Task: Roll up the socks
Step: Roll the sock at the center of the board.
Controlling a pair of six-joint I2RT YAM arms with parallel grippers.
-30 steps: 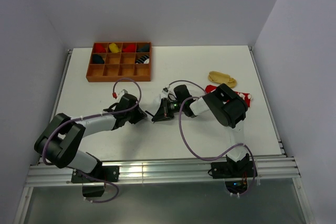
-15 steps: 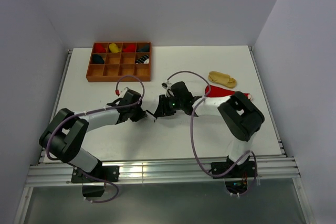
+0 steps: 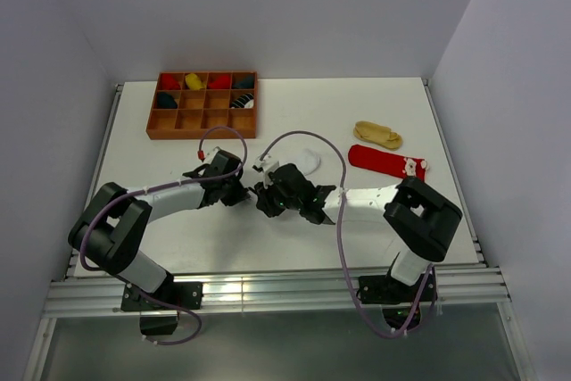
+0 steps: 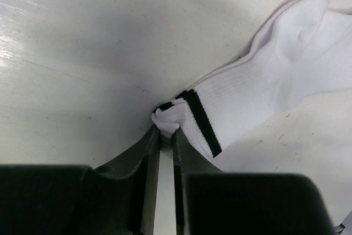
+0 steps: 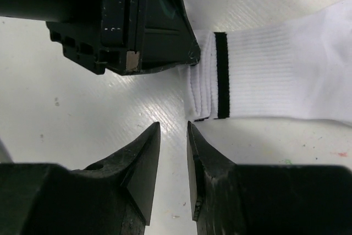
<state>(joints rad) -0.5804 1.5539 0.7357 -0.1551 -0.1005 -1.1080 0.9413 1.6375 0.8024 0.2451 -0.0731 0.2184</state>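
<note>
The white sock with black cuff stripes (image 4: 264,86) lies flat mid-table; in the top view only its toe end (image 3: 309,161) shows beside the right arm. My left gripper (image 4: 166,130) is shut on the bunched edge of its cuff, low on the table (image 3: 244,191). My right gripper (image 5: 173,126) is slightly open and empty. Its tips sit just short of the cuff (image 5: 212,81) and face the left gripper's body (image 5: 126,20); it shows in the top view (image 3: 265,202). The red sock (image 3: 386,162) and the tan-yellow sock (image 3: 378,135) lie at the right.
The brown wooden compartment tray (image 3: 203,128) stands at the back left with several rolled items in its far cells. Both arms stretch low over the table's middle, and their cables arch above them.
The right arm's elbow has moved right and toward the front, while its gripper has turned and stayed beside the left gripper. This uncovered the red sock and the white sock's toe. The left gripper has hardly moved.
</note>
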